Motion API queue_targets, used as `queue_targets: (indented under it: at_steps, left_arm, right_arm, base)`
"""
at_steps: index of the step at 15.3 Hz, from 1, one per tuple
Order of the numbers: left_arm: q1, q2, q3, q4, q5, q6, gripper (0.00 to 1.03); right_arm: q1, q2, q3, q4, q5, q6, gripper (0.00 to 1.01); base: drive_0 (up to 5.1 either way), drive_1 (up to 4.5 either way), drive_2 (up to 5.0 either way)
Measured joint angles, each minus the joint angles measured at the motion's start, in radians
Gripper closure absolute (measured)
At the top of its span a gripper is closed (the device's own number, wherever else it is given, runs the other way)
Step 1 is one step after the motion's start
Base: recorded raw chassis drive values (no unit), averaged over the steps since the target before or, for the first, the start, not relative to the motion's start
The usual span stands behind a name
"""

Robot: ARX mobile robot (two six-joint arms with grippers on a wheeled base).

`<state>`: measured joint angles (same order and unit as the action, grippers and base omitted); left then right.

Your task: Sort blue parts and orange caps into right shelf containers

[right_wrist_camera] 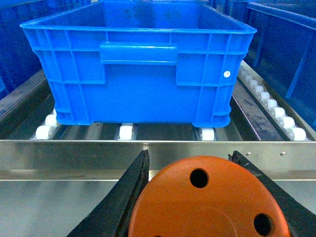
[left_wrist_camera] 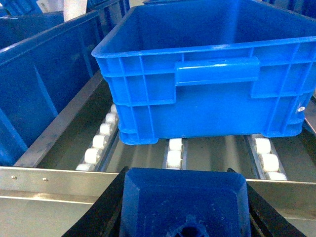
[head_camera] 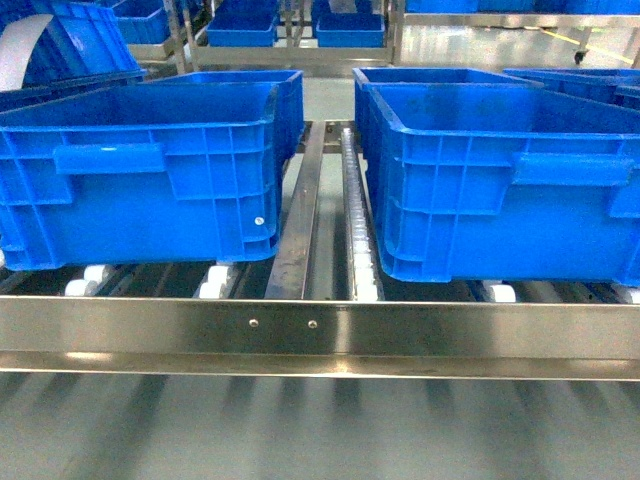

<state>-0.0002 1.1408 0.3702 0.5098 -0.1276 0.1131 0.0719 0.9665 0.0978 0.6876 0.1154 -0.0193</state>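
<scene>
Two blue crates [head_camera: 140, 170] [head_camera: 500, 180] sit side by side on the steel shelf [head_camera: 320, 330]. Left end effector [left_wrist_camera: 182, 207] is clamped on a blue part [left_wrist_camera: 182, 197] before the front rail; right end effector [right_wrist_camera: 207, 197] grips an orange cap [right_wrist_camera: 207, 202] likewise.
</scene>
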Motion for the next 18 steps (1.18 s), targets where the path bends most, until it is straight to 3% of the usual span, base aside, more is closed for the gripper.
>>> queue_targets:
  at_steps: [4, 7, 10, 12, 13, 14, 15, 16, 17, 18]
  left_arm:
    - [0.000, 0.000, 0.000, 0.000, 0.000, 0.000, 0.59]
    - [0.000, 0.000, 0.000, 0.000, 0.000, 0.000, 0.59]
    - [0.000, 0.000, 0.000, 0.000, 0.000, 0.000, 0.59]
    - [0.000, 0.000, 0.000, 0.000, 0.000, 0.000, 0.59]
    - [0.000, 0.000, 0.000, 0.000, 0.000, 0.000, 0.59]
    - [0.000, 0.000, 0.000, 0.000, 0.000, 0.000, 0.59]
    - [0.000, 0.000, 0.000, 0.000, 0.000, 0.000, 0.59]
    - [0.000, 0.000, 0.000, -0.001, 0.000, 0.000, 0.59]
    - [0.000, 0.000, 0.000, 0.000, 0.000, 0.000, 0.59]
    - [0.000, 0.000, 0.000, 0.000, 0.000, 0.000, 0.59]
  right_arm:
    - [0.000, 0.000, 0.000, 0.000, 0.000, 0.000, 0.59]
    - [0.012, 0.051, 0.053, 0.076, -0.001, -0.023, 0.59]
    - [-0.028, 0.323, 0.312, 0.213, -0.027, -0.027, 0.59]
    - [-0.039, 0.517, 0.531, 0.205, -0.027, -0.032, 0.59]
    - [-0.040, 0.661, 0.711, 0.147, -0.042, -0.046, 0.53]
    - [-0.039, 0.802, 0.888, 0.109, -0.018, -0.045, 0.38]
    - [-0.039, 0.837, 0.944, 0.117, -0.011, -0.027, 0.26]
    - [-0.038, 0.794, 0.892, 0.153, -0.018, -0.010, 0.17]
    - [-0.031, 0.667, 0.756, 0.211, -0.020, 0.006, 0.04]
    - [-0.027, 0.545, 0.633, 0.238, -0.026, 0.023, 0.02]
  base:
    - [0.0, 0.00, 0.0]
    - [0.0, 0.00, 0.0]
    - [0.0, 0.00, 0.0]
    - [0.0, 0.00, 0.0]
    - [0.0, 0.00, 0.0]
    - [0.0, 0.00, 0.0]
    - [0.0, 0.00, 0.0]
    - [0.0, 0.00, 0.0]
    - [0.0, 0.00, 0.0]
    - [0.0, 0.00, 0.0]
